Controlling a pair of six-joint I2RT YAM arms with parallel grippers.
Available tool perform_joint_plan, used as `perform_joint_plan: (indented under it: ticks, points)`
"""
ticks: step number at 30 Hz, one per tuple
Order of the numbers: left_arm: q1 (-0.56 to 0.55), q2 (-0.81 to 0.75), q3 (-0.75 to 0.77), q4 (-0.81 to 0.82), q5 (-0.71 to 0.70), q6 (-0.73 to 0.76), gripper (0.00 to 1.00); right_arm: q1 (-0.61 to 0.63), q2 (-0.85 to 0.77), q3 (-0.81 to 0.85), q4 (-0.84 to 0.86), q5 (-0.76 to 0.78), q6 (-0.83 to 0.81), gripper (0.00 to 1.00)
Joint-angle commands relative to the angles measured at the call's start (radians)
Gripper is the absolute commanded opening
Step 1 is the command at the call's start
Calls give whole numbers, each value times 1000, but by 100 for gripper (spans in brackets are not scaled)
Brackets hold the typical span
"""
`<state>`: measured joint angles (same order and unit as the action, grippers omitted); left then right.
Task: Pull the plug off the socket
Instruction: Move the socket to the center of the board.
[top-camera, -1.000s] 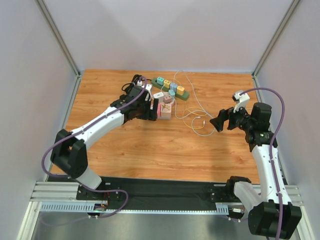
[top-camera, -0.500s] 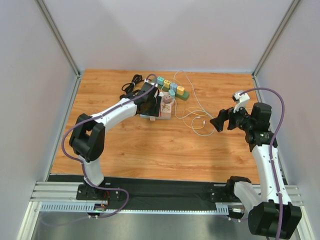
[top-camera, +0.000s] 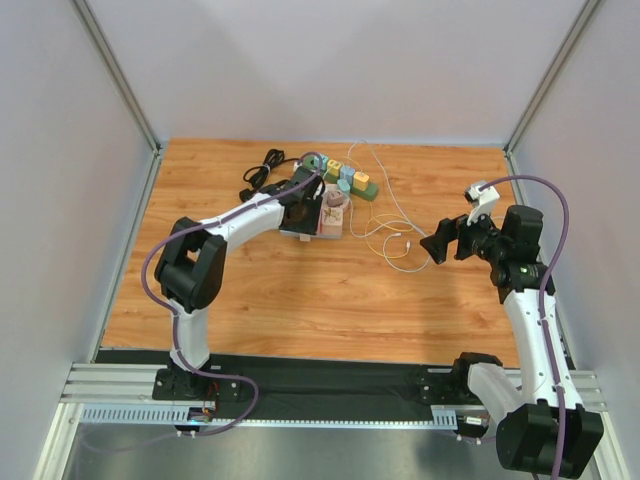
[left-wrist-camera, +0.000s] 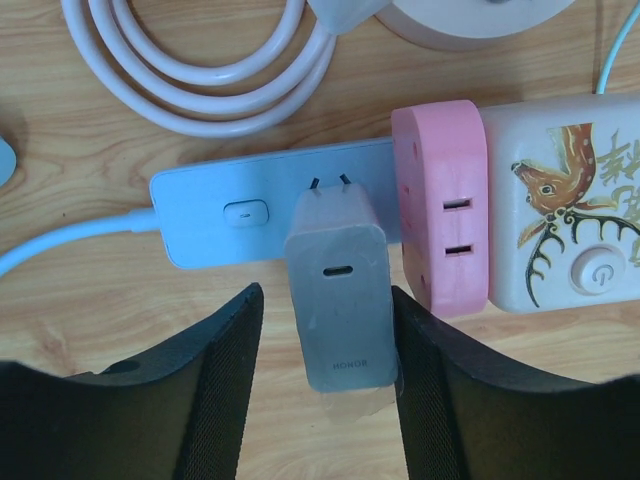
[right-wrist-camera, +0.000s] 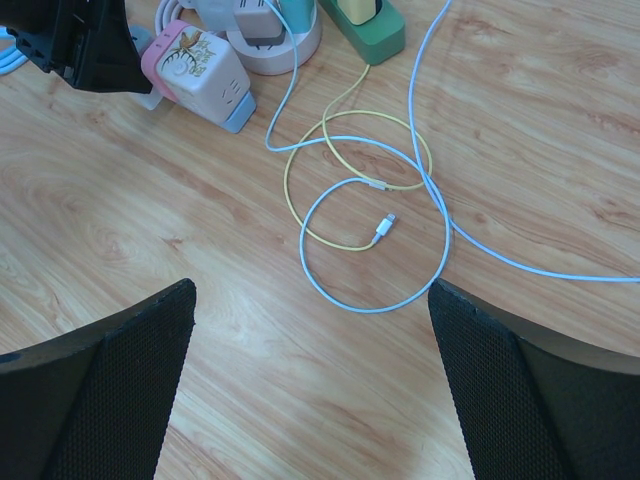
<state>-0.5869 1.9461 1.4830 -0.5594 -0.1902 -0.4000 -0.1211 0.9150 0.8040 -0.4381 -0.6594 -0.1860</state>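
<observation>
A grey plug, a charger block, sits with its two prongs partly showing at the light-blue socket strip. My left gripper is open and straddles the plug. The left finger stands a little apart from it and the right finger is at its edge. In the top view the left gripper hides most of the plug. My right gripper is open and empty, hovering above the table at the right, far from the socket.
A pink adapter joined to a white deer-printed cube lies right beside the plug. A coiled white cable lies beyond the strip. A green power strip, a black cable and loose blue and yellow cables lie nearby.
My left arm has swung its elbow rightward and the gripper has shifted a little right and farther over the socket strip. The right arm has not moved.
</observation>
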Motion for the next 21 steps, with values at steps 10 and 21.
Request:
perform_joint_plan:
  ticks: [10,21]
  points:
    - [1,21,19,67,-25,16,35,1,10,17,1,18,-13,100]
    - [27,-136,-196,268,87,-42,0,1,42,6,7,-92,0,100]
